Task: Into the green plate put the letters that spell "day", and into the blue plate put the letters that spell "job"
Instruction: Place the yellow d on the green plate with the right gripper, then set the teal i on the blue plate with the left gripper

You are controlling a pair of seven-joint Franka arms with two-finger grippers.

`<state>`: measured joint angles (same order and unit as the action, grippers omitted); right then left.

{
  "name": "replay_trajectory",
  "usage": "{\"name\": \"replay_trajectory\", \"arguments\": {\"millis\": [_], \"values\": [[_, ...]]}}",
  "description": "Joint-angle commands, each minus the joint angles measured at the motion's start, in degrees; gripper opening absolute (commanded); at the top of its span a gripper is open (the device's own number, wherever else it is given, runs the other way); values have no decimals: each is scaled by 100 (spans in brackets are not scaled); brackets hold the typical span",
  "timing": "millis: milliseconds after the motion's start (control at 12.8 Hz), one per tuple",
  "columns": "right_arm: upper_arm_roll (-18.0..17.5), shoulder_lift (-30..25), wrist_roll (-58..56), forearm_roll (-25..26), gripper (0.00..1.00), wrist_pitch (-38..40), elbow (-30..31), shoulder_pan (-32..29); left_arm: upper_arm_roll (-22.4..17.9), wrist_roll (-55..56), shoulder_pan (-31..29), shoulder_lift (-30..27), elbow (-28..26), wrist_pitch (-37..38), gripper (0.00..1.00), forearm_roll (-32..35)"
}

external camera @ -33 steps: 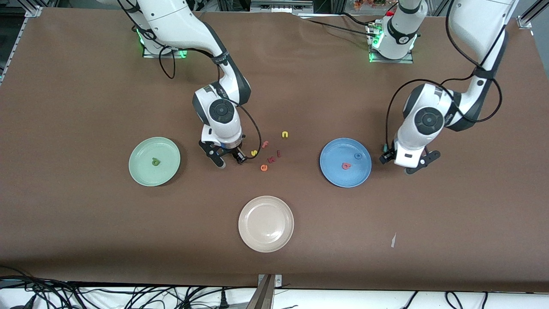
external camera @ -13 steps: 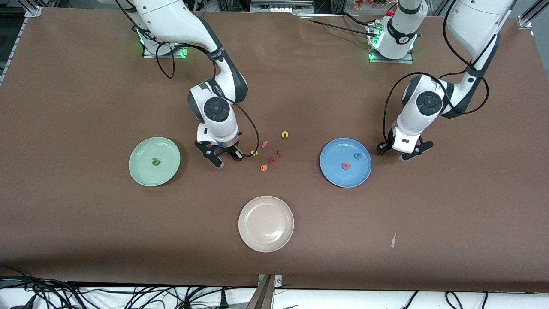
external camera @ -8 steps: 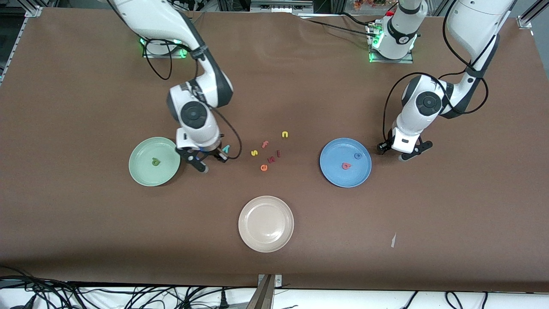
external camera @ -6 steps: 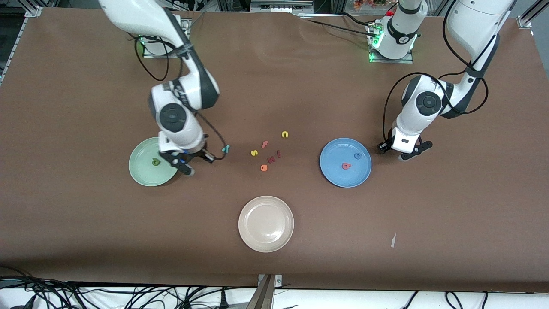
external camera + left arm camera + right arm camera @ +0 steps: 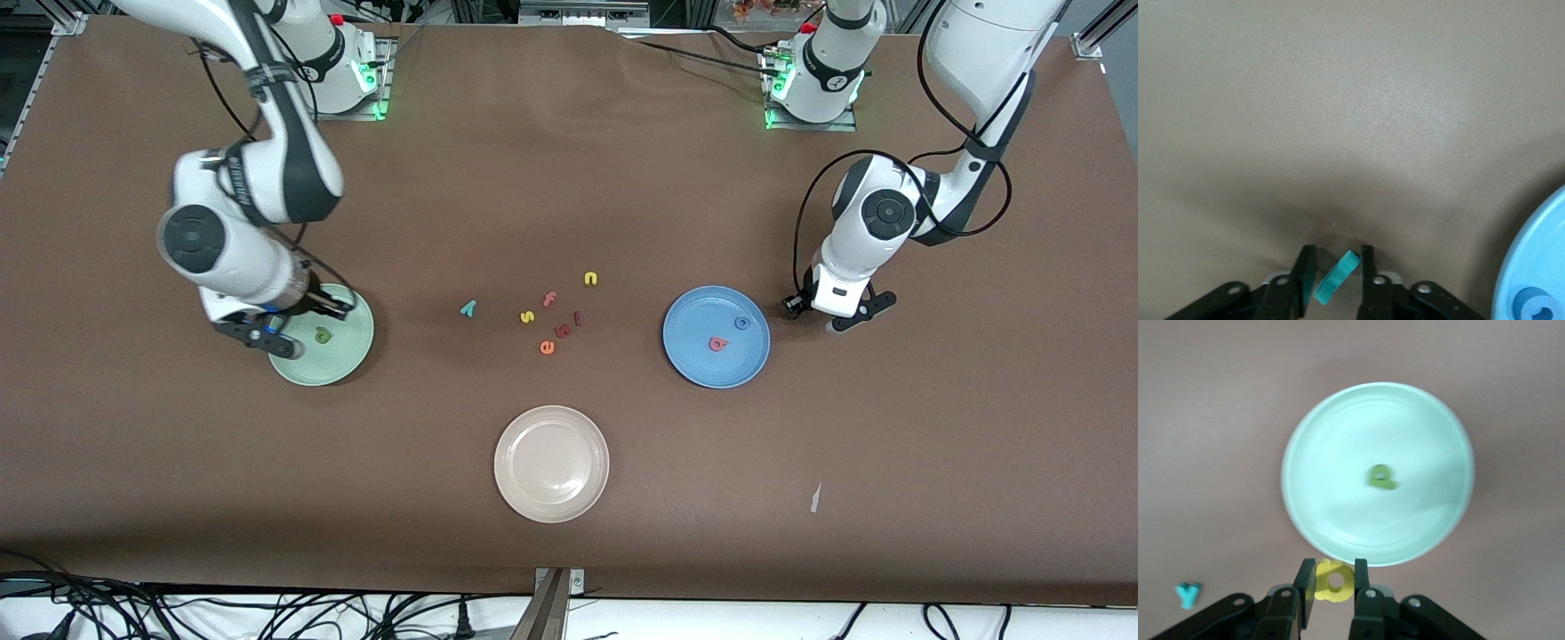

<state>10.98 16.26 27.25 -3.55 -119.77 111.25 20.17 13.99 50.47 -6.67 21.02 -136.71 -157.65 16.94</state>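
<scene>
My right gripper is shut on the yellow rounded letter and hangs over the rim of the green plate. A dark green letter lies in that plate. The teal y lies on the table between the green plate and the letter cluster. In the blue plate lie the blue o and the salmon b. Down at the table beside the blue plate, toward the left arm's end, is my left gripper. Its jaws press on a slanted teal j.
A beige plate sits nearer the front camera, mid-table. Loose letters lie between the two coloured plates: yellow s, yellow n, orange e, a salmon one and dark red ones. A paper scrap lies nearer the camera.
My right arm carried the yellow letter from the cluster over to the green plate, uncovering the teal y. My left gripper stayed beside the blue plate.
</scene>
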Motion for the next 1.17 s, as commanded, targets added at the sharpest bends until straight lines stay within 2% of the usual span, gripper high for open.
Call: {"name": "replay_trajectory", "arguments": {"millis": [0, 156, 312, 468, 624, 780, 936, 1092], "values": [[-96, -220, -273, -50, 62, 68, 265, -171, -10, 148, 78, -54, -58, -73, 20, 143], [-96, -220, -221, -67, 68, 51, 300, -171, -10, 139, 78, -54, -58, -73, 11, 143], [-122, -203, -185, -67, 69, -11, 292, -171, -10, 139, 78, -54, -58, -64, 8, 143], [-332, -1, -63, -137, 72, -447, 222, -180, -10, 130, 78, -54, -49, -56, 0, 143], [-630, 210, 619, -295, 79, -826, 221, -145, -10, 86, 25, -133, 21, -21, 0, 134], [-877, 359, 1192, -296, 79, -1074, 221, -136, -10, 95, 7, -282, 91, 128, 0, 99], [-922, 491, 1693, -304, 79, -1319, 221, 204, 7, 78, 16, -292, 397, 671, 0, 64], [-931, 719, 2378, -322, 79, -1705, 239, 617, 156, 77, 60, -265, 1055, 1741, 0, -93]]}}
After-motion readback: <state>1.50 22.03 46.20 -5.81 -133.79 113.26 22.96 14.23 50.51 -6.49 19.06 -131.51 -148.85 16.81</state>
